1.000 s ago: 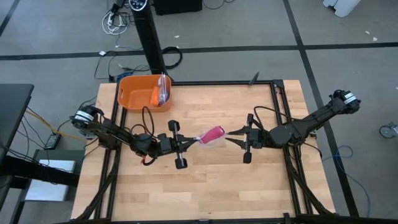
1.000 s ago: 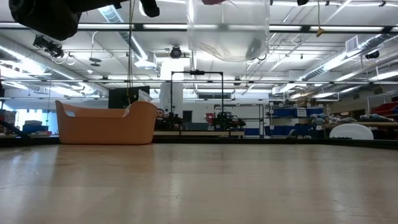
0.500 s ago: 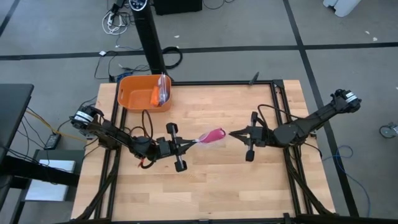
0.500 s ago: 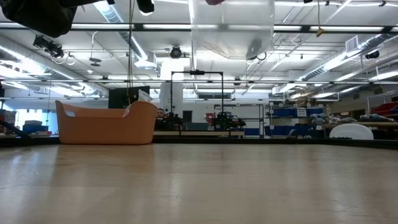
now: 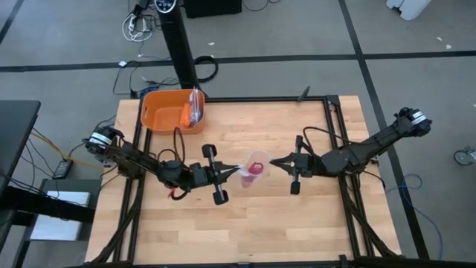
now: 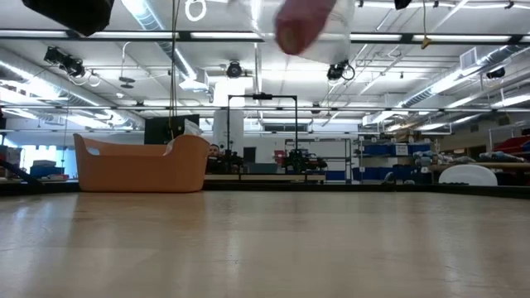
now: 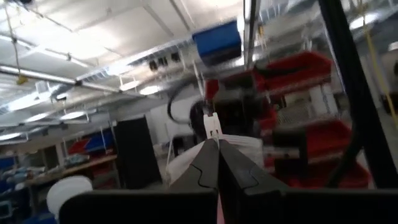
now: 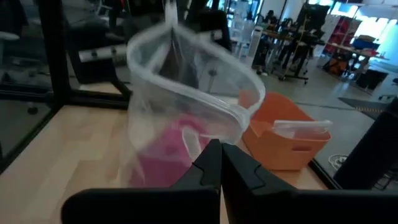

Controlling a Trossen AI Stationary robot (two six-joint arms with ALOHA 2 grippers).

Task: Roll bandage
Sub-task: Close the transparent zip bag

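Over the pale wooden table point(image 5: 253, 223), held up off its surface, hangs the clear crinkled plastic bag point(image 5: 253, 165), mouth gaping towards the right gripper point(image 5: 274, 162). The left gripper point(image 5: 236, 173) has its fingers pinched tight on the bag's edge, and it alone carries the load. The right gripper sits just off the bag's open rim, fingers pressed together on nothing (no plastic between them that I can see). Down inside the bag, just beyond the left gripper's tips, slumps the magenta-pink soft cloth bandage point(image 5: 253, 170), a compact bundle by the look of it. My read: it's light, limp and compressible, nothing fragile, but the slick film around it will slide and crumple. Best grab is the bundle's middle, reached through the mouth, fingers spread wider than the cloth. The orange plastic tub point(image 5: 165, 112) sits well behind the left gripper.
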